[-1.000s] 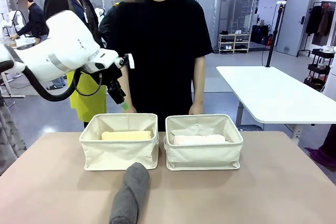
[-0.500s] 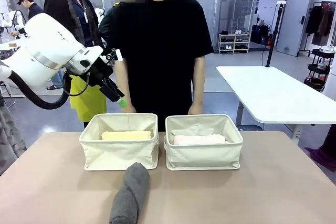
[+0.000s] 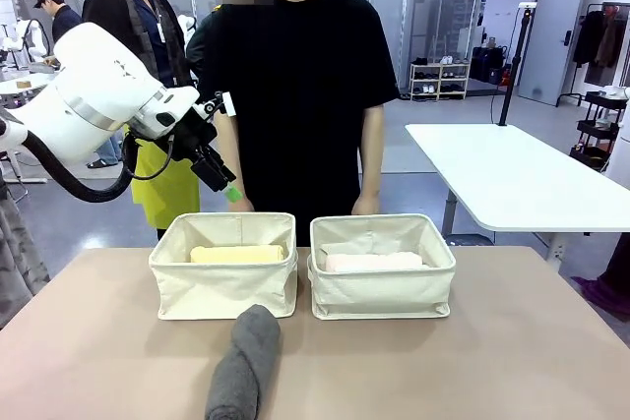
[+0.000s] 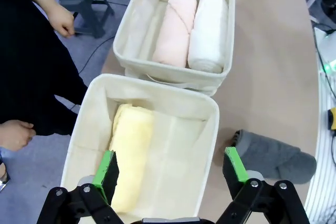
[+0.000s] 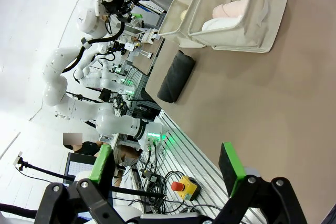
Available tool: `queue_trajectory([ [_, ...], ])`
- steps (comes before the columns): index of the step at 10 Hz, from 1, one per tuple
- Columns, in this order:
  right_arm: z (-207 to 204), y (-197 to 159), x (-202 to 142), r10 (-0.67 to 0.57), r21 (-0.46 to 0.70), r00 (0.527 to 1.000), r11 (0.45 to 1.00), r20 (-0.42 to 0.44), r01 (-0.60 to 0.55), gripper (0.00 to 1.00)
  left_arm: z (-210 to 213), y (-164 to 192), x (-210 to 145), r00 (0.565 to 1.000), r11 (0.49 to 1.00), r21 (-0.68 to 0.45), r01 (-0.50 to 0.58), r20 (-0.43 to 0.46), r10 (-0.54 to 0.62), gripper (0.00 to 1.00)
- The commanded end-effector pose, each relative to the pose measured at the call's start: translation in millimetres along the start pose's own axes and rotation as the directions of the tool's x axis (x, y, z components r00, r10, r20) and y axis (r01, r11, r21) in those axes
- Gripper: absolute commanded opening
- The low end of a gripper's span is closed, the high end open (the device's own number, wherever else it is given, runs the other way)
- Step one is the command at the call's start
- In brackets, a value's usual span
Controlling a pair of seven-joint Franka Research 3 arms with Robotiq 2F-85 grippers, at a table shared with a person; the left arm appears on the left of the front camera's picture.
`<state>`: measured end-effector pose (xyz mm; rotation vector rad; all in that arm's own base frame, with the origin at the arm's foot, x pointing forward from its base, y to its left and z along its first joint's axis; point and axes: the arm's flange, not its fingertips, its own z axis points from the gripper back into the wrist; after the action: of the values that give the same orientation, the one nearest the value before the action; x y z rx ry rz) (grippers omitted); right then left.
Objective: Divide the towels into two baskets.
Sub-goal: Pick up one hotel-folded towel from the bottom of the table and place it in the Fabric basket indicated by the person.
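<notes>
Two cream canvas baskets stand side by side: the left basket point(image 3: 223, 287) holds the pale yellow towel point(image 3: 236, 254), the right basket point(image 3: 382, 292) holds the pale pink towel point(image 3: 346, 262) and the white one. The dark grey towel point(image 3: 244, 361) lies on the table in front of them. My left gripper point(image 3: 228, 190) hangs open and empty above the left basket's far edge. From the left wrist, that gripper point(image 4: 170, 166) spreads over the yellow towel point(image 4: 131, 150), with the pink towel point(image 4: 176, 30), the white towel point(image 4: 209, 30) and the grey towel point(image 4: 275, 156) beyond. My right gripper point(image 5: 165, 163) is open over bare table.
A person in black stands close behind the baskets, with one hand point(image 3: 241, 206) behind the left basket and the other hand point(image 3: 367, 206) behind the right one. A white table point(image 3: 512, 179) stands at the back right. The brown table point(image 3: 472, 361) has free room on both sides of the grey towel.
My left arm has barely moved, only turning a little over the left basket; its gripper stays open. The towels and baskets have not moved.
</notes>
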<state>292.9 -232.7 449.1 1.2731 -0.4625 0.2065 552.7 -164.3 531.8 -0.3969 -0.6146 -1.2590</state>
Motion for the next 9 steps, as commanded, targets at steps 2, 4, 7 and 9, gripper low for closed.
queue_trajectory([
  [2, 0.9, 4.6, -0.2, 0.003, 0.008, 1.000, 1.000, 0.005, -0.003, 1.00, 33.6, -6.1, 0.1, 0.980, 0.985, -0.129, -0.117, 0.145, 0.136, 1.00],
  [4, 0.9, 4.6, -0.2, 0.003, 0.008, 1.000, 1.000, 0.005, -0.003, 1.00, 104.1, -26.6, -33.3, 0.853, 0.879, -0.348, -0.326, 0.292, 0.433, 1.00],
  [7, 0.9, 4.6, -0.2, 0.003, 0.008, 1.000, 1.000, 0.005, -0.003, 1.00, 175.7, -69.9, -124.4, 0.610, 0.707, -0.527, -0.471, 0.385, 0.693, 1.00],
  [9, 0.9, 4.6, -0.2, 0.003, 0.008, 1.000, 1.000, 0.005, -0.003, 1.00, 224.3, -103.7, -193.5, 0.522, 0.610, -0.604, -0.513, 0.345, 0.780, 1.00],
])
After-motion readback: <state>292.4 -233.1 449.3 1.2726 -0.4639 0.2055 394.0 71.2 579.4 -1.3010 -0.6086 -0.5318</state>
